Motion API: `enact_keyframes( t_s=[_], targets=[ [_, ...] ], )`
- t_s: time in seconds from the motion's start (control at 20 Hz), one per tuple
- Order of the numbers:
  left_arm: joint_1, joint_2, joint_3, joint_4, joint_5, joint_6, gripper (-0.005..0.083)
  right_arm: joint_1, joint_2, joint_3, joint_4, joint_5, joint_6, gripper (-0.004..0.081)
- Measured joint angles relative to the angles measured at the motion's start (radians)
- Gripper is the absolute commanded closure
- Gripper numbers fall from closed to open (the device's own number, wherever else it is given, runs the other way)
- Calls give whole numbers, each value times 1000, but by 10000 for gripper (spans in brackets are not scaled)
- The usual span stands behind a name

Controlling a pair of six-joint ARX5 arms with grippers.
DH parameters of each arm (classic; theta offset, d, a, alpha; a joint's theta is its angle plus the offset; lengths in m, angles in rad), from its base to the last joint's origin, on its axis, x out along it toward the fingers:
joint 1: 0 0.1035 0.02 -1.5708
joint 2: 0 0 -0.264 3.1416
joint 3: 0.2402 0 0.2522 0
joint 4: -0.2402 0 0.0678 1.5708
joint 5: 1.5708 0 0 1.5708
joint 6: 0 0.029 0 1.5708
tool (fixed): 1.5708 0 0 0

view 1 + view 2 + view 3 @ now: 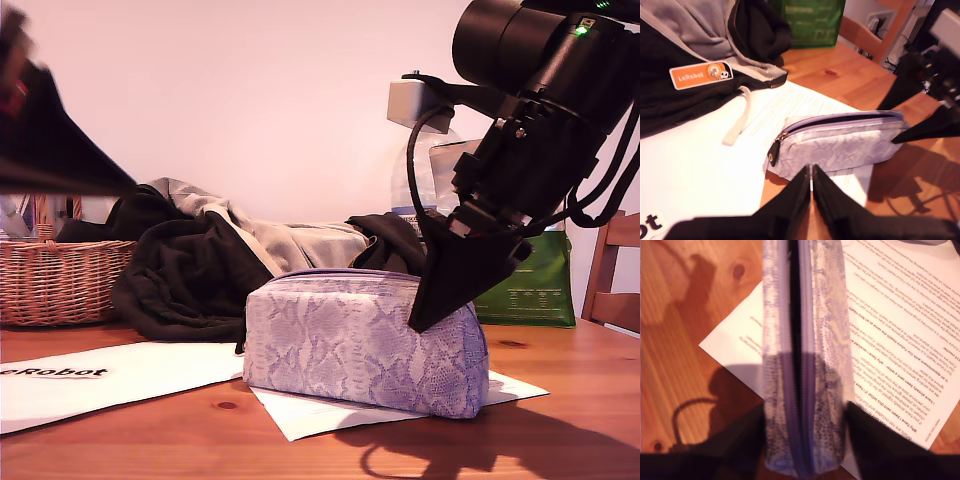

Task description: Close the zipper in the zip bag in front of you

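Observation:
The zip bag [360, 345] is a lilac snakeskin-print pouch standing on a printed sheet on the wooden table. The zipper [840, 120] gapes dark along most of its top. The zipper's small dark pull tab [774, 151] hangs at the end nearest the clothes. My second gripper [425, 315] comes down over the bag's end at the exterior view's right. Its black fingers [740, 445] are open on both sides of the zip bag [825, 340], where the zipper [802, 400] looks joined. My first gripper [811, 172] is shut, empty and short of the bag; it shows blurred [125, 183] at the exterior view's upper left.
A heap of black and grey clothing [200, 265] lies behind the bag, with an orange label [700, 74]. A wicker basket [60, 280] stands at the exterior view's left. A green bag [525, 280], a water bottle [420, 180] and a chair [615, 270] are at its right. White papers [110, 380] lie on the table.

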Motion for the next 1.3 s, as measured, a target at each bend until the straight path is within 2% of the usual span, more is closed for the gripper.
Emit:
enact_keyframes(
  t_s=[0.05, 0.2, 0.35, 0.45, 0.7, 0.9, 1.15, 1.3],
  targets=[
    [0, 47, 0, 35, 1, 11, 792, 0, 0, 0, 5, 0, 0, 549],
    [0, 184, 0, 166, 1, 212, 717, 0, 0, 0, 6, 0, 0, 557],
    [0, 293, 11, 271, 1, 271, 573, 0, 0, 0, 12, 1, 0, 561],
    [-2, 380, 21, 354, 2, 314, 535, 0, 0, 0, 13, 1, 0, 561],
    [-27, 572, 76, 453, 6, 330, 535, 0, 0, 0, 13, 1, 0, 561],
    [-61, 698, 161, 467, 7, 329, 535, 0, 0, 0, 14, 1, 0, 561],
    [-80, 776, 197, 465, -23, 329, 535, 0, 0, 0, 14, 1, 0, 561],
    [-80, 788, 206, 465, -75, 329, 537, 0, 0, 0, 13, 1, 0, 561]
  ],
)
